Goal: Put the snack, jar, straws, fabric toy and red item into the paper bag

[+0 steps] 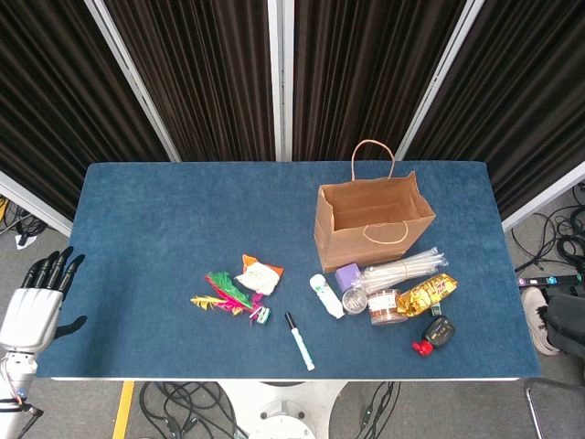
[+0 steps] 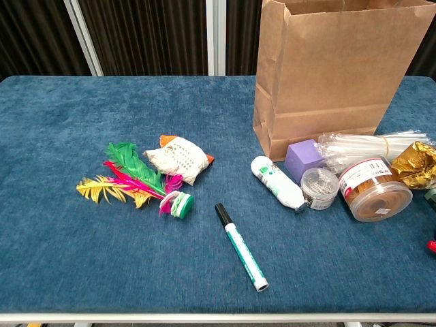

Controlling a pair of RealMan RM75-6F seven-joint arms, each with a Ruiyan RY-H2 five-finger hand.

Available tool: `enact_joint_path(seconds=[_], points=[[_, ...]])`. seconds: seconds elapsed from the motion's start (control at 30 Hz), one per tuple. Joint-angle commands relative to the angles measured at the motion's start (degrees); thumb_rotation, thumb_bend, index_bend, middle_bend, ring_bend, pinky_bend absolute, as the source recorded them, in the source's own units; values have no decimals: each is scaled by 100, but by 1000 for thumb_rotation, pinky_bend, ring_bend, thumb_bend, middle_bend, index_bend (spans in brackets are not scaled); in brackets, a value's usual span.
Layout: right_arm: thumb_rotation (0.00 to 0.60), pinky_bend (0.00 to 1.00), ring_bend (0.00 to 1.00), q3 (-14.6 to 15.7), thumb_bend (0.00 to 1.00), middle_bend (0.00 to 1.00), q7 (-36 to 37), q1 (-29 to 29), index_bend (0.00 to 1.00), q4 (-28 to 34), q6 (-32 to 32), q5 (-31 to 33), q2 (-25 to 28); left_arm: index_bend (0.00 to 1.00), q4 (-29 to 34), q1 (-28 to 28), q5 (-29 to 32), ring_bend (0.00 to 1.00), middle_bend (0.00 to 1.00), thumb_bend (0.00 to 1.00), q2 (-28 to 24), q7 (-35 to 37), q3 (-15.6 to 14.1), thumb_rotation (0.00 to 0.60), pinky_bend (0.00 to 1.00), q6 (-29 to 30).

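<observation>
- A bench [image 1: 164,229] covered in napped blue fabric carries everything.
- A brown paper bag [image 1: 373,222] stands upright and open-topped toward the far right, with looped handles; what can be seen of its inside is bare.
- Just in front of the bag lies a bundle of clear straws [image 1: 402,270] in plastic wrap, next to a crinkled gold foil snack [image 1: 427,294].
- A round clear jar [image 2: 375,190] with a brown lid lies on its side between a small tub of pins [image 2: 319,187] and the snack.
- A small red item [image 1: 421,347] sits at the near edge, touching a black object [image 1: 441,331].
- A white fabric toy [image 2: 178,158] with orange corners lies mid-bench beside a bright feather shuttlecock [image 2: 139,182].
- A purple block [image 2: 304,159], white tube [image 2: 276,182] and green marker [image 2: 241,247] lie nearby.
- The left hand [image 1: 37,302] hovers off the bench's left edge, fingers straight and apart, holding nothing.
- The right hand is out of sight.
</observation>
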State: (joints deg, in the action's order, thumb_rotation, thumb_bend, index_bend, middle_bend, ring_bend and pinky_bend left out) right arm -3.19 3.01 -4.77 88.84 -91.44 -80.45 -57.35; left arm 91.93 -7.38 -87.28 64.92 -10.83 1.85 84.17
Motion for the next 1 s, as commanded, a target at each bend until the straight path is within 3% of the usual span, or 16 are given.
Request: enact_joint_path(seconds=[0.03,0.33,0.63,1.0], points=[[600,102,0,-22,0,168,-64,-30,162,9,102,-40,-54,109,-3,9,16,27,120,92,-6,18,-4,600,137,-2],[600,102,2,12,0,175,-106,-141,162,333,422,-302,37,109,2,-18,39,26,120,91,-20,42,1,600,137,-63],[600,100,6,121,0,183,628,-846,162,171,1867,-568,227,109,-117,-22,42,26,120,92,94,111,-27,600,136,-98],[600,96,15,232,0,210,1525,-1580,160,-689,2630,-1197,-781,109,-262,-121,-96,26,120,92,195,192,-70,600,137,-199]])
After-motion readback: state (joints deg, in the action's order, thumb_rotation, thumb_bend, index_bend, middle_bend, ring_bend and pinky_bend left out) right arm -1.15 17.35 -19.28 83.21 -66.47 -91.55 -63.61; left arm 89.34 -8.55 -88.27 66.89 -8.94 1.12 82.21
